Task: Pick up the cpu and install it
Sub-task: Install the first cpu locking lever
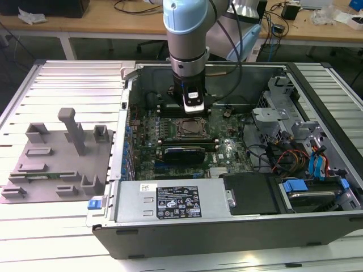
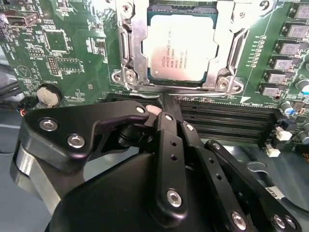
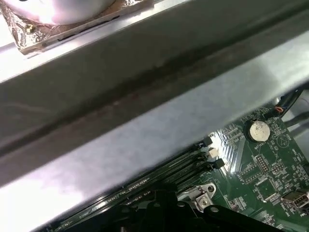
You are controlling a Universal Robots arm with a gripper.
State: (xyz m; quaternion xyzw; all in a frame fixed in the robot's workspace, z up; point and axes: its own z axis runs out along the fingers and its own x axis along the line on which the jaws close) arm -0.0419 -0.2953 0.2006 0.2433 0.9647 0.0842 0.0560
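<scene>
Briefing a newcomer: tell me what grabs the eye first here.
The arm reaches down into the open computer case, mid-frame in the exterior view. In the second wrist view the pale cpu lies inside the socket's metal frame, just beyond the black gripper.

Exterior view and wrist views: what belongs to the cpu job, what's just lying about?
Job: small square silver-topped cpu, lying in the metal-framed socket; black end effector.
Lying about: grey fixture plate; long black card; round silver coin cell.

Bright, even room light; glare washes the metal case rail [image 3: 270,53]; the cpu [image 2: 179,48] shows a soft sheen.
</scene>
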